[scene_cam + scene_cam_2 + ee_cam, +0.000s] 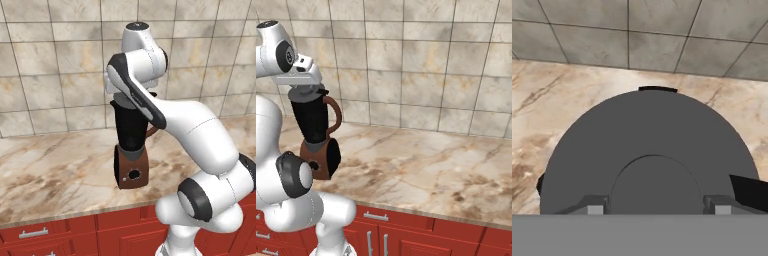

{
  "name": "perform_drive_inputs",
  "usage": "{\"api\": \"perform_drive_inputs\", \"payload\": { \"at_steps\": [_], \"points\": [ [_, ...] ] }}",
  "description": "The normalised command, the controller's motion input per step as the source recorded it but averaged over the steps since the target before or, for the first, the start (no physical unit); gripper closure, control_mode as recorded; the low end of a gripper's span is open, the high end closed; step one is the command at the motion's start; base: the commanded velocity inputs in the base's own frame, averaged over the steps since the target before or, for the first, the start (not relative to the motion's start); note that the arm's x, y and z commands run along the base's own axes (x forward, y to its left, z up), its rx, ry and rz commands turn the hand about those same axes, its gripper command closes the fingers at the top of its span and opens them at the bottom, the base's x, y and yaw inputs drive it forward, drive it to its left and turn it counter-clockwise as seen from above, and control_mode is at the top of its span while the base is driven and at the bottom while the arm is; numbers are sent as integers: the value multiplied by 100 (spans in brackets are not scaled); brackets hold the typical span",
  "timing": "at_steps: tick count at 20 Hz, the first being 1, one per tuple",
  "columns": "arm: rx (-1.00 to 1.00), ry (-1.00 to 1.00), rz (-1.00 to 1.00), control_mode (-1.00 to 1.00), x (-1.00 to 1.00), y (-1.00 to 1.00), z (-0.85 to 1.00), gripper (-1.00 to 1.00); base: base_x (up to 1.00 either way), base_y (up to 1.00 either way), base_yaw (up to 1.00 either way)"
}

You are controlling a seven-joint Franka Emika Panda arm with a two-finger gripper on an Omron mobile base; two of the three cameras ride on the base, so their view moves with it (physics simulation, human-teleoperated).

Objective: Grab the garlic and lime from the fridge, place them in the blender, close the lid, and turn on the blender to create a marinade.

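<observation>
The blender point(129, 131) stands on the counter, a black jar on a reddish-brown base with a round dial point(134, 174); its curved handle point(334, 116) faces right. The dark grey lid point(647, 130) sits across the jar's rim point(306, 94). My gripper point(658, 208) is straight above the jar, its fingertips point(595, 208) pressed against both sides of the lid's raised knob. The jar's inside is hidden by the lid. Garlic, lime and fridge are out of view.
A marble counter point(421, 165) runs along a tiled wall point(421, 65), stretching far to the blender's right. Red cabinets with metal handles point(375, 216) lie below the counter's front edge. My own arm crosses in front of the jar's top point(150, 107).
</observation>
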Motion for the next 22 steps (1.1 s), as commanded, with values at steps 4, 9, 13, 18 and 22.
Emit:
{"api": "perform_drive_inputs", "payload": {
  "at_steps": [4, 9, 13, 18, 22],
  "points": [
    [0, 1, 0, -100, -1, 0, 0, 100, 0, 0, 0],
    [0, 16, 0, -100, 1, 0, -4, 100, 0, 0, 0],
    [0, 9, 0, -100, 5, 0, -5, 100, 0, 0, 0],
    [-1, 1, 0, -100, 0, 7, -43, 100, 0, 0, 0],
    [-2, 0, 0, -100, 0, 9, -37, 100, 0, 0, 0]
  ]
}}
